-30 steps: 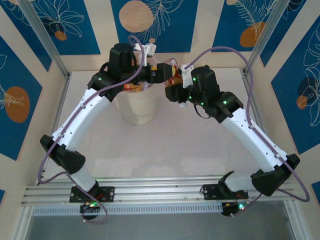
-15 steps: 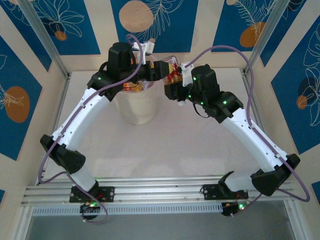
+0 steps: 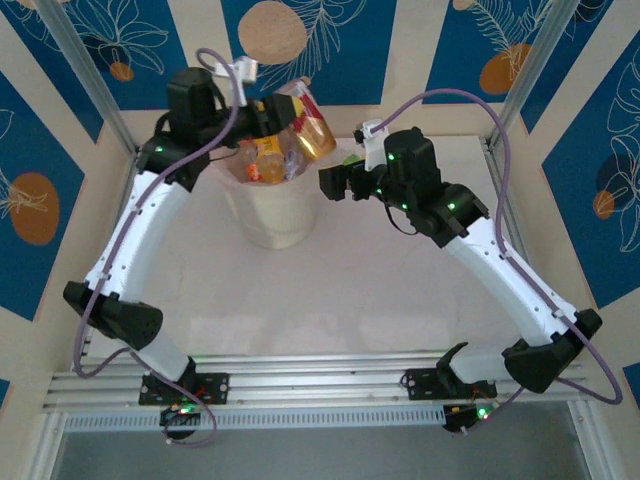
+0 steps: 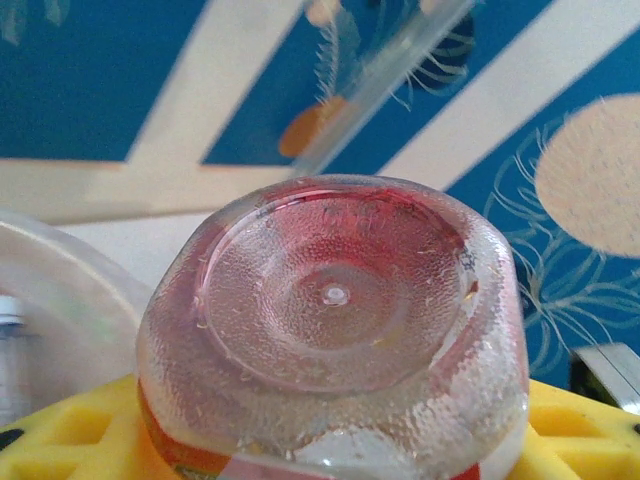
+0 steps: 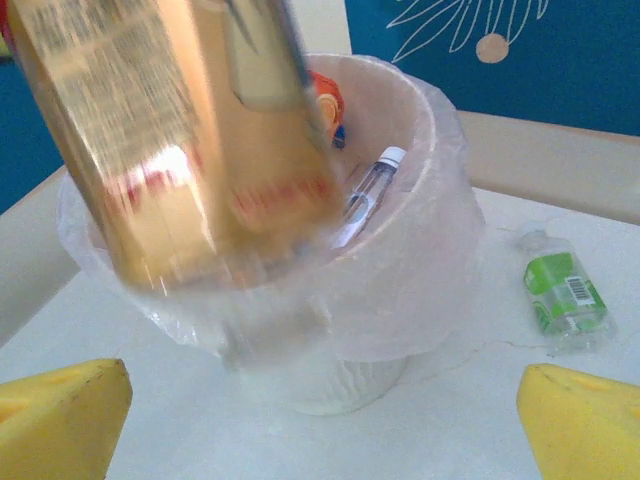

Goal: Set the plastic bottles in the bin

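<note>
The left claw (image 3: 268, 116) is holding an amber bottle (image 3: 308, 122) up over the bin (image 3: 272, 215), in the upper middle of the top view. From the left wrist you see the bottle's round bottom, squeezed between the 2 yellow pads (image 4: 585, 430). The right claw (image 3: 333, 184) sits just right of the bin. It is wide open with nothing in it. Inside the bin lie a clear bottle (image 5: 365, 195) with a white cap and some orange bottles (image 3: 262, 158). 1 green-label bottle (image 5: 563, 293) lies on the white table (image 5: 470, 420), at the right of the right wrist view.
</note>
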{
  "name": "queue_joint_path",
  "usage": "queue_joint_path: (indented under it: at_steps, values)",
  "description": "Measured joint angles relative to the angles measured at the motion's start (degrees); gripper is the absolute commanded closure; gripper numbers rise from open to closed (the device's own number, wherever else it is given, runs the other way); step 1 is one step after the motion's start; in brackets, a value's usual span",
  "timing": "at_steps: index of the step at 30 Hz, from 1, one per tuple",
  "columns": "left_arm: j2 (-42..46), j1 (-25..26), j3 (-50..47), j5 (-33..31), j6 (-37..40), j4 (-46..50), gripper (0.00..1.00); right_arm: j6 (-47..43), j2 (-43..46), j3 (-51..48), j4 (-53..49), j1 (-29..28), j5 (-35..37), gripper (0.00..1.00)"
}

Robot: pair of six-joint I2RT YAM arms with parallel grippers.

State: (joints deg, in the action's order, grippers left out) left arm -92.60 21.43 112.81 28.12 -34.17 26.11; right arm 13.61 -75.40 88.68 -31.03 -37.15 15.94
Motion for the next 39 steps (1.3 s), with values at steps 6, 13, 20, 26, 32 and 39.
queue_joint_path:
  at_steps: [6, 13, 20, 26, 32, 39]
  values:
    - [0.0, -6.3, 6.0, -4.3, 2.8, 4.3, 0.54, 0.2, 3.5, -1.2, 0.0, 0.0, 1.8, 0.01]
    - [-6.4, -7.9, 19.1, -6.6, 7.2, 11.5, 0.53, 0.4, 3.9, -1.5, -0.5, 0.0, 3.5, 0.01]
    - [-14.8, -7.9, 22.1, -5.2, 8.9, 18.6, 0.52, 0.4, 3.5, -1.5, -1.7, 0.0, 5.3, 0.01]
    - [-18.4, -7.9, 22.1, -3.9, 9.3, 22.0, 0.51, 0.4, 2.3, -1.5, -2.3, 0.0, 6.4, 0.01]
    - [-20.0, -7.8, 22.4, -1.0, 9.3, 23.1, 0.5, 0.4, 1.2, -1.5, -3.1, 0.1, 7.8, 0.01]
    - [-24.0, -7.5, 22.8, 2.9, 9.4, 24.4, 0.39, 0.4, -0.5, -1.5, -4.2, 1.4, 8.1, 0.01]
